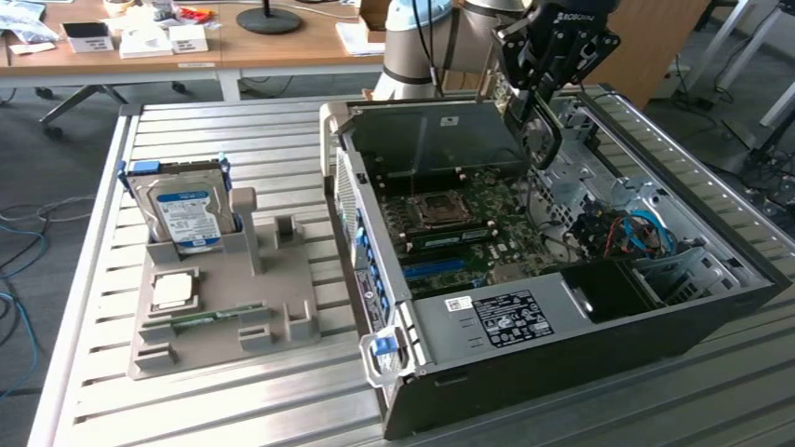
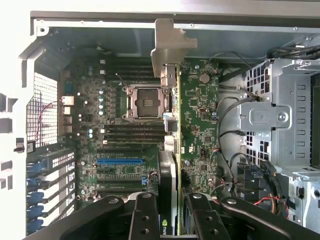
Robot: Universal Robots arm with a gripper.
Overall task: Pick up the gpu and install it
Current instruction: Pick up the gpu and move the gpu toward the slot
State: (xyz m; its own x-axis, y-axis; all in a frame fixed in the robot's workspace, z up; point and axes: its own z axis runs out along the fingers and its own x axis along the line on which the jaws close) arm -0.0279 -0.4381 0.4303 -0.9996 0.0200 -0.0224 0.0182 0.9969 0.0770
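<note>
My gripper (image 1: 537, 93) hangs over the far side of the open computer case (image 1: 546, 372), shut on the gpu (image 1: 543, 140). The card is a thin dark board and hangs on edge below the fingers, above the motherboard (image 1: 460, 223). In the wrist view the gpu (image 2: 169, 125) is seen edge-on between the two black fingers (image 2: 145, 215). Its silvery bracket (image 2: 170, 45) is at the far end, near the case's wall. The gripper (image 2: 170, 205) clamps the card's near end. A blue slot (image 2: 120, 161) lies on the board beside the card, apart from it.
A grey holder tray (image 1: 211, 349) sits on the slatted metal table at the exterior view's left, with a silver hard drive (image 1: 186, 209), a square chip (image 1: 174, 291) and a narrow memory stick (image 1: 205, 317). Cables and a drive cage (image 2: 280, 120) fill one side of the case.
</note>
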